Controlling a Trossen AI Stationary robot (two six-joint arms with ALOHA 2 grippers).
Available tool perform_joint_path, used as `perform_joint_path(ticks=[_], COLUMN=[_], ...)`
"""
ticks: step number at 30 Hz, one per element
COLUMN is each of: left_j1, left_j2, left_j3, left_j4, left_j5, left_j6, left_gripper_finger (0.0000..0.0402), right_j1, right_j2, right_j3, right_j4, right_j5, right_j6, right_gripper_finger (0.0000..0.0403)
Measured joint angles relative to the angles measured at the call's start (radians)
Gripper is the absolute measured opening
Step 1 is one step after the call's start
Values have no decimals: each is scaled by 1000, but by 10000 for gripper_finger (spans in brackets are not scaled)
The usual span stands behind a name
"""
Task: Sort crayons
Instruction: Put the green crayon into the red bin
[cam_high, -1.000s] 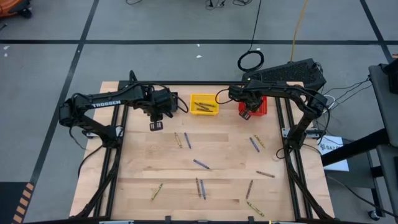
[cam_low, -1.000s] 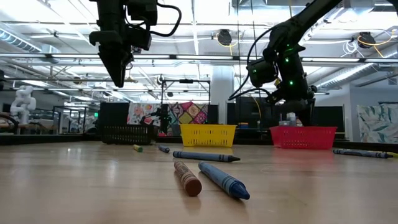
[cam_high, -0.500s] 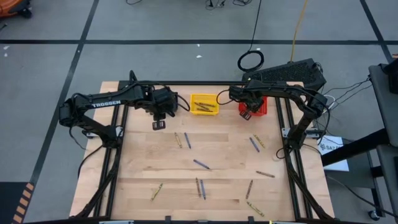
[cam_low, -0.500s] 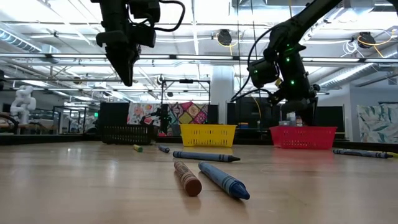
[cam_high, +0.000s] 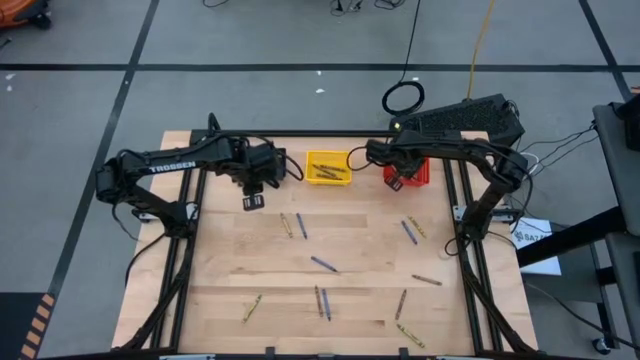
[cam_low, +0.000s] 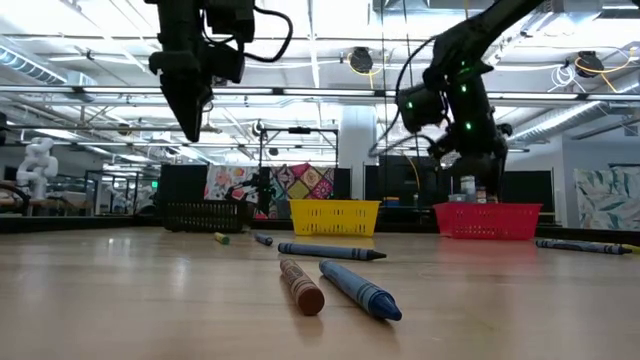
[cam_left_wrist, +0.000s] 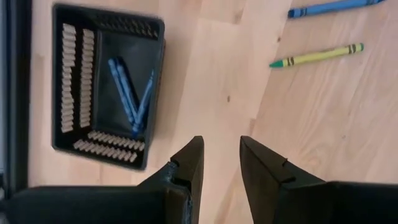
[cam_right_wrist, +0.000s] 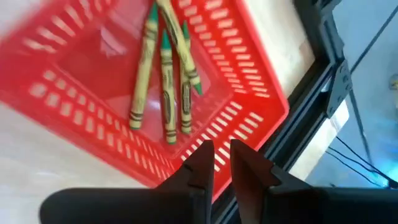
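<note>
The left end effector (cam_left_wrist: 221, 163) is hanging in the air above the surface (cam_high: 350, 285), at about ten o'clock from its centre, just beside a black bin (cam_left_wrist: 106, 81). Its jaws are standing apart with nothing between them. Blue crayons (cam_left_wrist: 129, 96) are lying inside that black bin, and a blue crayon (cam_left_wrist: 329, 7) and a yellow-green crayon (cam_left_wrist: 316, 55) are lying on the bare wood a little way off.

The right end effector (cam_right_wrist: 221, 163) is hovering over the red bin (cam_right_wrist: 249, 81) at about one o'clock; its jaws are standing only a narrow gap apart and are gripping nothing. Four yellow-olive crayons (cam_right_wrist: 163, 78) are resting together on the red bin's floor.

Between the two bins, at twelve o'clock, a yellow bin (cam_high: 327, 167) is holding a few brown crayons (cam_high: 325, 173), too small to count.

The remaining crayons are lying scattered over the surface: a pair (cam_high: 293, 225) toward eleven o'clock, a blue one (cam_high: 322, 264) near the centre, two (cam_high: 412, 230) at two o'clock, one (cam_high: 427, 280) at four o'clock, a pair (cam_high: 321, 301) at six o'clock, one (cam_high: 251, 306) at seven o'clock and two more (cam_high: 405, 318) at five o'clock.

In the low view, a brown crayon (cam_low: 301, 286) and a blue crayon (cam_low: 360, 289) are lying side by side in the foreground.
</note>
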Motion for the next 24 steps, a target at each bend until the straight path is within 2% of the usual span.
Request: perform_joint_path(ticks=[10,18,24], left_j1=[-31,-83,-90], left_j2=[9,9,9], left_j3=[-1,-1,-1], left_j4=[-39,-24,30], left_j5=[102,108,89], left_j6=[-95,-120,-121], left_gripper_finger=[96,96,96], right_j1=[55,87,126], right_j2=[-198,-330,-373], right_j3=[53,53,54], right_j4=[16,17,19], right_j5=[-2,-4,-5], right_j6=[62,143,167], right_gripper_finger=[41,41,41])
